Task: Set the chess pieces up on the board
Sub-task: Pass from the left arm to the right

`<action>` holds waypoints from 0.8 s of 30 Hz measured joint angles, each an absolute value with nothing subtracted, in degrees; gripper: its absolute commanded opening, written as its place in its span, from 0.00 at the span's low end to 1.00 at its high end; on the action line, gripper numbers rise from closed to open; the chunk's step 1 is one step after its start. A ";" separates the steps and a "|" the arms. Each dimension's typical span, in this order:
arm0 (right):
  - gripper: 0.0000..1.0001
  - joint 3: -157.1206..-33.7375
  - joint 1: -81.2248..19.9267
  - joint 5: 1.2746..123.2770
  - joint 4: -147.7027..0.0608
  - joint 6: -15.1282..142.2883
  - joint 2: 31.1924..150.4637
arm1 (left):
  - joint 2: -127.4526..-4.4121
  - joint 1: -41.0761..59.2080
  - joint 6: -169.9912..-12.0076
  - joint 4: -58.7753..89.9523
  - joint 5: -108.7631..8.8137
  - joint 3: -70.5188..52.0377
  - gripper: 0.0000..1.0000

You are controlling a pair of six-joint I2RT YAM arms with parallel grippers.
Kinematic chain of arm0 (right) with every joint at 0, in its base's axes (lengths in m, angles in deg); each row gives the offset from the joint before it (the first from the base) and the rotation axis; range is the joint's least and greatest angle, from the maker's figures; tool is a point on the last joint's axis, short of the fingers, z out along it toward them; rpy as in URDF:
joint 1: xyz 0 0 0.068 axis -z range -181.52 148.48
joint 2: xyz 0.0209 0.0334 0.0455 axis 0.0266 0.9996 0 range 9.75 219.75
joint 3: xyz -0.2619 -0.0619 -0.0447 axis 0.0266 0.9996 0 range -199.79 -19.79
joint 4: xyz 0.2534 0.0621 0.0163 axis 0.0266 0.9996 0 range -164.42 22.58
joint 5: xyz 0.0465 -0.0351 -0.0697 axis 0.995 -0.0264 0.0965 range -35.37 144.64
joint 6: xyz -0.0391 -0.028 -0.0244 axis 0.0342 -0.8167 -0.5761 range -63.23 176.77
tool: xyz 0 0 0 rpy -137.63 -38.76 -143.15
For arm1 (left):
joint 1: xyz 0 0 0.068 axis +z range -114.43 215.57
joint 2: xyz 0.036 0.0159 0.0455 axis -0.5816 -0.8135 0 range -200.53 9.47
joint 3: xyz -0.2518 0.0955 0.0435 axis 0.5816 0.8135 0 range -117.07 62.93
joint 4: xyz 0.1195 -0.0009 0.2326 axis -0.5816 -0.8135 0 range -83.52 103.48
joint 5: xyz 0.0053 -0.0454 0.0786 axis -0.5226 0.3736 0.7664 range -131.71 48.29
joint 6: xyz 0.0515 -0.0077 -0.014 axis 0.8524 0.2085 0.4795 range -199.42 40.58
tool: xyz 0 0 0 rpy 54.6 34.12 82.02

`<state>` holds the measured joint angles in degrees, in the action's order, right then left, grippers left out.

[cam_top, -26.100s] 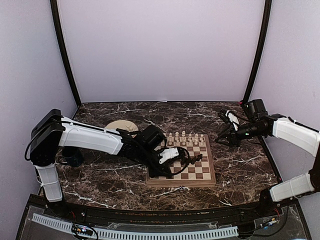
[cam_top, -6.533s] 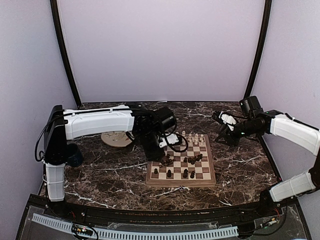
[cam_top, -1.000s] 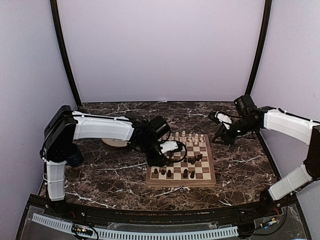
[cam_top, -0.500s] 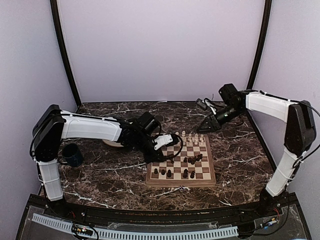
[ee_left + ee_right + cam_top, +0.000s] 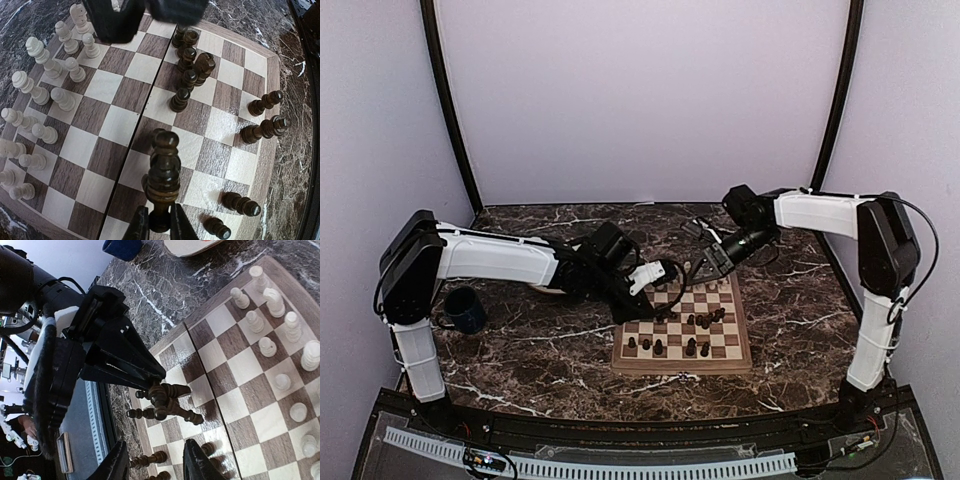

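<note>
Overhead view: light was soft and even, falling from above. The lilac walls (image 5: 640, 100) read bright and the marble table (image 5: 540, 350) dim, with a faint sheen. The arms threw only short, diffuse shadows near the board (image 5: 728, 352).

Left wrist view: the dark piece (image 5: 161, 170) in the left gripper (image 5: 159, 224) was sharp. The board lines bowed outward. The right gripper (image 5: 142, 17) was a black blur.

Right wrist view: the background wall burned out white, the pale pieces (image 5: 272, 297) looked slightly overexposed, and its own fingers (image 5: 197, 462) were out of focus.

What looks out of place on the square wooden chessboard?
Several dark brown wooden pieces huddle in a clump near the middle of the checkered board, sharing squares, unlike the pale cream pieces spaced along one side.
</note>
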<state>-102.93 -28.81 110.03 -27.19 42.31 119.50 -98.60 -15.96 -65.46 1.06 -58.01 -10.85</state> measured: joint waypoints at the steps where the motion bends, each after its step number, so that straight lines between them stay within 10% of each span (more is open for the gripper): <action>1: 0.38 -103.43 -29.38 110.34 -27.17 42.55 120.20 | -98.60 -15.96 -65.60 1.26 -57.99 -10.76 0.01; 24: 0.24 -106.18 -34.06 112.68 -26.69 47.25 126.23 | -98.03 -15.96 -66.84 4.82 -57.72 -9.84 0.01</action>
